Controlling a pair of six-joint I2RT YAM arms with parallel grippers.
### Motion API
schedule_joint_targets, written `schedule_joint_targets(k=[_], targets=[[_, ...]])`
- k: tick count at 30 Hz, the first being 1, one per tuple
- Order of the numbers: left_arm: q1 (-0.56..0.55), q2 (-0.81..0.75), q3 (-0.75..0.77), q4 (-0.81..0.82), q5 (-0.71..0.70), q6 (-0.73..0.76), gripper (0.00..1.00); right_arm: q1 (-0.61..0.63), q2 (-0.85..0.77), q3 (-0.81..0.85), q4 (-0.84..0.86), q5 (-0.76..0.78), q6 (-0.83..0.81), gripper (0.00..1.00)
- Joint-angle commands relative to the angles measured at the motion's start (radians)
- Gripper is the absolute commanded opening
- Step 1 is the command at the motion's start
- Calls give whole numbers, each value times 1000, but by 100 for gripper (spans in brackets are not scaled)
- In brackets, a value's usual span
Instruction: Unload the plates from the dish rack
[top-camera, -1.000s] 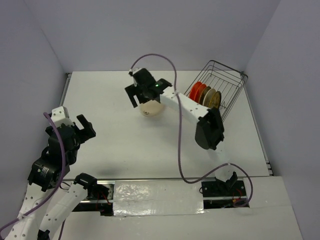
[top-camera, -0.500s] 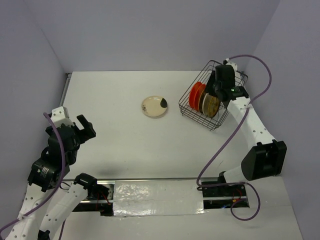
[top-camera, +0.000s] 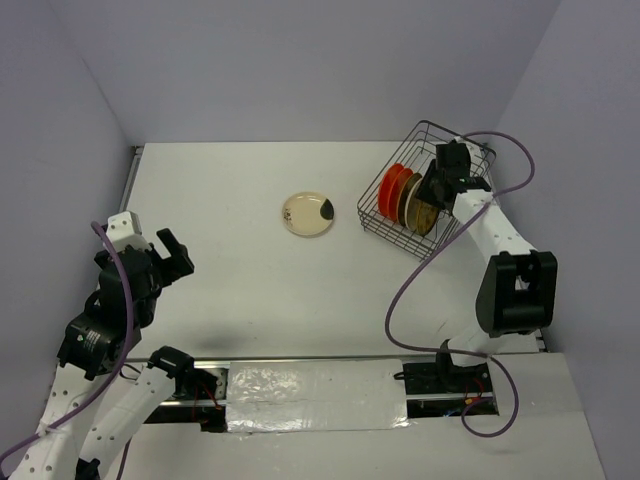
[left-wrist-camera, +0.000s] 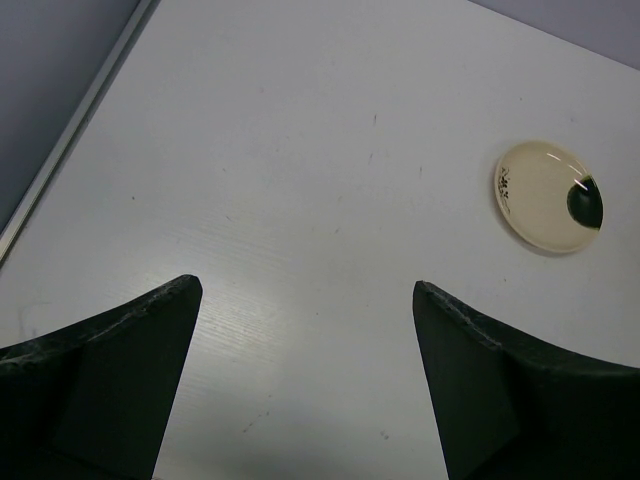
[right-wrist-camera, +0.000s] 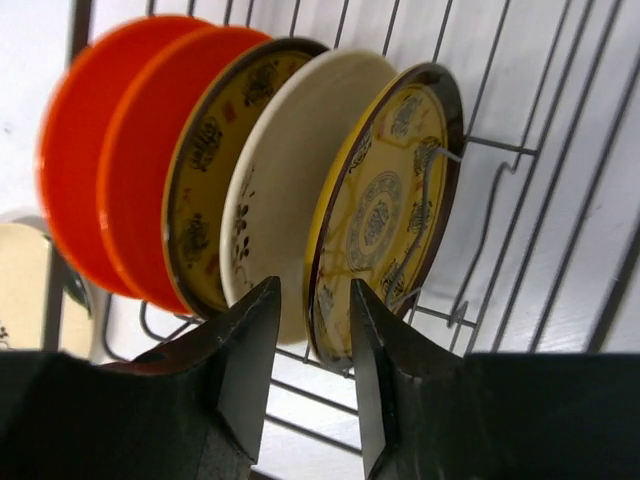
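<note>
The right gripper (right-wrist-camera: 315, 300) is being held narrowly parted at the lower rim of the end plate (right-wrist-camera: 385, 210) in the rack (top-camera: 395, 232), far right. It is being propped on edge, leaning, patterned face outward along the row. Misjudged, its neighbour (right-wrist-camera: 285, 200) could be nipped or a wire snagged. The left gripper (left-wrist-camera: 305, 290) is being held wide apart.
</note>
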Motion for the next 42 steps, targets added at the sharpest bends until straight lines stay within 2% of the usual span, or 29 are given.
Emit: schedule_joint_targets(k=[1, 5, 7, 8, 10, 14, 19, 23, 24, 26, 27, 31, 35, 38, 39, 42], targets=[[5, 3, -3, 43, 7, 9, 100, -6, 40, -5, 74, -30, -5, 41], [5, 5, -3, 45, 8, 10, 99, -4, 61, 12, 78, -40, -2, 24], [5, 5, -3, 45, 10, 10, 99, -6, 54, 8, 85, -44, 1, 20], [5, 3, -3, 45, 8, 10, 99, -6, 40, 6, 87, -47, 7, 9], [5, 5, -3, 45, 8, 10, 99, -4, -6, 3, 82, -53, 13, 0], [5, 6, -1, 45, 8, 10, 99, 23, -116, 6, 52, -42, 15, 0], [5, 11, 0, 40, 1, 5, 100, 74, -228, 104, -33, 7, -5, 0], [5, 0, 2, 33, -19, -5, 99, 230, -308, 147, 7, -53, -109, 0], [7, -1, 2, 30, -35, -11, 99, 340, -292, 196, -7, -115, -198, 0], [10, 9, 8, 19, -61, -28, 99, 460, -223, 265, -69, -174, -295, 0], [13, 14, 13, -4, -77, -48, 99, 591, -128, 335, -149, -131, -382, 0], [53, 37, 59, -119, -255, -160, 99, 834, 130, 457, -260, 163, -490, 0], [106, -35, 71, -184, -331, -238, 100, 945, 343, 586, -292, 173, -481, 0], [116, -82, 65, -168, -328, -229, 100, 1022, 517, 750, -410, 244, -470, 0], [117, -86, 65, -168, -328, -229, 99, 1036, 558, 832, -431, 259, -465, 0], [117, -80, 66, -178, -326, -231, 100, 1057, 687, 922, -493, 222, -432, 0]])
